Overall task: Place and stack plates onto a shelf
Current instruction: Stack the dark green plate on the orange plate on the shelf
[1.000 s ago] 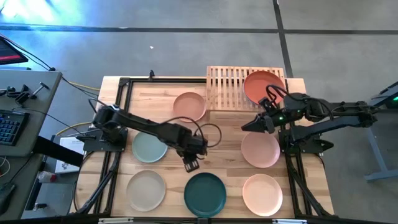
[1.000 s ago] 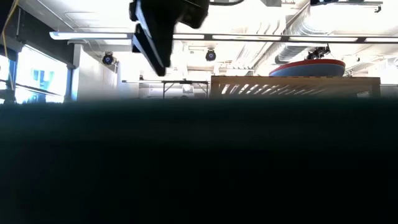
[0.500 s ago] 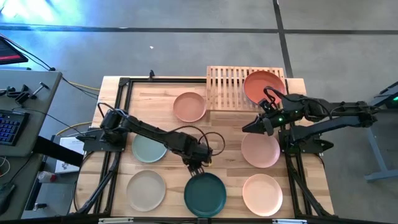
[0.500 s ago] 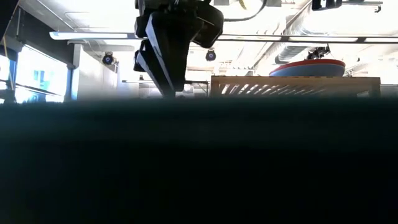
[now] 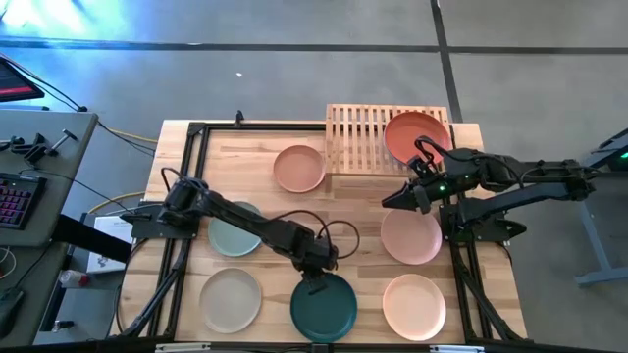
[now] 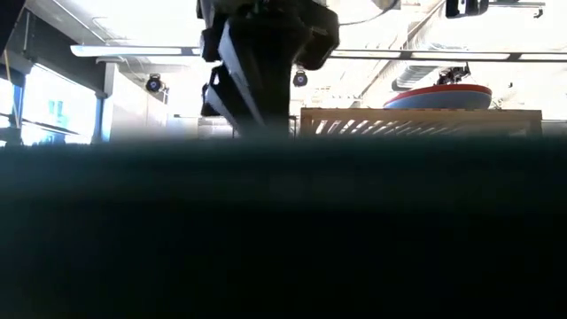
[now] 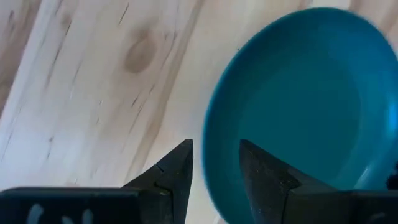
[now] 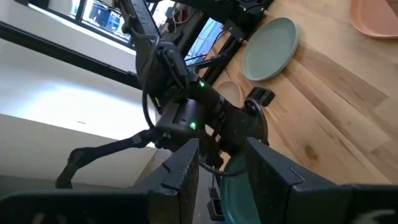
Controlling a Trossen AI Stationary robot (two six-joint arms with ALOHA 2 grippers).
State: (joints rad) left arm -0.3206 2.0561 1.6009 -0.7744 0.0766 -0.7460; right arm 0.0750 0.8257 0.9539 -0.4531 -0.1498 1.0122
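Since a second ago: the left gripper (image 5: 316, 285) has swept from the middle of the table (image 5: 260, 150) down to the far rim of the dark teal plate (image 5: 324, 309), and the arm now stretches lower across the boards
Right arm change: hardly any; the right gripper (image 5: 391, 200) hangs where it was, just in front of the shelf (image 5: 358, 132)
Left gripper: fingers a little apart, holding nothing; in the wrist view the rim of the teal plate lies right between the two tips, one tip over bare wood, the other over the plate's inside
Teal plate: flat on the table in the front row, between the beige plate (image 5: 231, 299) and the pale cream-pink plate (image 5: 414, 306)
Right gripper: fingers slightly parted, nothing in them, above the table beside the pink plate (image 5: 412, 236)
Shelf: at the back of the table, with the red-orange plate (image 5: 412, 132) on its right half, its underside looking blue from the low camera
Other plates: peach plate (image 5: 298, 168) left of the shelf; sage green plate (image 5: 234, 233) partly under the left arm
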